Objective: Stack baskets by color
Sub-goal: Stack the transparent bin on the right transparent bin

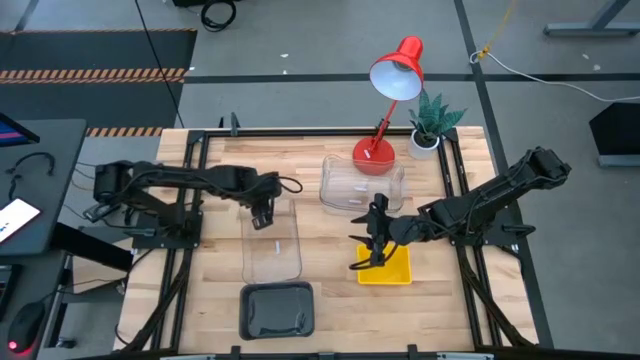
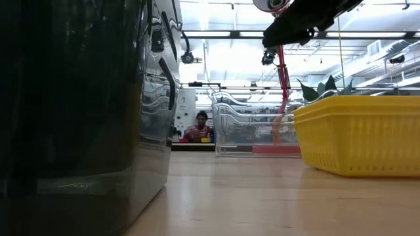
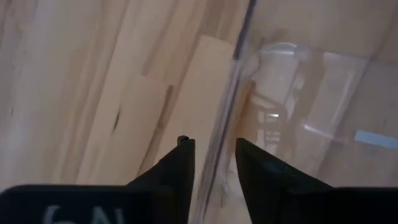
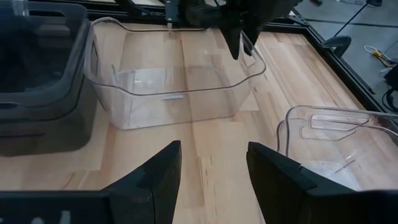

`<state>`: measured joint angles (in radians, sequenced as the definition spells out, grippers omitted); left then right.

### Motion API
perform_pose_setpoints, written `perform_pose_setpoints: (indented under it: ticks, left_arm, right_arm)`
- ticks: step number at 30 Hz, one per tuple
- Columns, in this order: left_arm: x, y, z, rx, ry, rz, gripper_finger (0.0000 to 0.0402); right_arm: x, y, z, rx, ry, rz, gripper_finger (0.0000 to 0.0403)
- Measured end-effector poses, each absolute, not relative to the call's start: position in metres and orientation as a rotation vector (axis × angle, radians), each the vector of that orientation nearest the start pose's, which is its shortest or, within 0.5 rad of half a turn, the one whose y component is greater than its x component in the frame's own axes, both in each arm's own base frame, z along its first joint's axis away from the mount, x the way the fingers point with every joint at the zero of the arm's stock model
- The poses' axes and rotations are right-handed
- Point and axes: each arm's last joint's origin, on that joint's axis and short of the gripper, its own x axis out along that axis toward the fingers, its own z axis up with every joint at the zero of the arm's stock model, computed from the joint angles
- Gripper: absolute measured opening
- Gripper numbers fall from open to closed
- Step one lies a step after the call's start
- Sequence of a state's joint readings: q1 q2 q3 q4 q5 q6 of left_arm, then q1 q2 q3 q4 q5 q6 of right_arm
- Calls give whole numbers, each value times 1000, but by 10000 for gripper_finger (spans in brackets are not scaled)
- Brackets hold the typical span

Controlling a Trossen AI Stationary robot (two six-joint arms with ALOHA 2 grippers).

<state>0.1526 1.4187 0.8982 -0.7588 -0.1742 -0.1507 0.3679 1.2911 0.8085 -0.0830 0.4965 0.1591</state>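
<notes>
A single clear basket (image 1: pixel 272 248) rests flat on its bottom on the table's left half. My left gripper (image 1: pixel 262 216) points steeply down over its far rim (image 3: pixel 225 124). Its fingers stand open, one on each side of that rim, and I see no touch. More clear baskets (image 1: pixel 362 185) sit nested by the lamp. The yellow baskets (image 1: pixel 388 268) stand right of centre. My right gripper (image 4: pixel 211 168) hangs open just above them, holding nothing. A dark grey basket stack (image 1: pixel 277 308) stands at the near edge.
A red desk lamp (image 1: pixel 385 110) and a small potted plant (image 1: pixel 432 125) stand at the far edge, right of centre. Bare wood lies between the single clear basket and the yellow ones. In the low view a person sits far off in the room.
</notes>
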Motion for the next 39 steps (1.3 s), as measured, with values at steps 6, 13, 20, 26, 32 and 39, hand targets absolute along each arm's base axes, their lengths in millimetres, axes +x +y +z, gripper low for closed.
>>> perform_pose_setpoints:
  ticks: [6, 13, 20, 26, 32, 39]
  left_arm:
    - [250, 47, 194, -109, 1303, 314, 58]
    - [253, 49, 192, -145, 1293, 252, 12]
    - [261, 59, 206, -229, 1238, 363, 7]
    - [256, 70, 208, -375, 1231, 501, 7]
    - [252, 73, 204, -499, 1196, 682, 16]
    - [255, 74, 206, -554, 1113, 797, 45]
  right_arm:
    - [255, 83, 235, -79, 490, -163, 187]
    - [254, 77, 226, -60, 491, -165, 187]
    - [255, 78, 227, -23, 482, -148, 187]
    - [255, 78, 227, 6, 479, -157, 181]
    - [255, 79, 228, 8, 472, -155, 172]
    - [255, 80, 228, 5, 472, -148, 170]
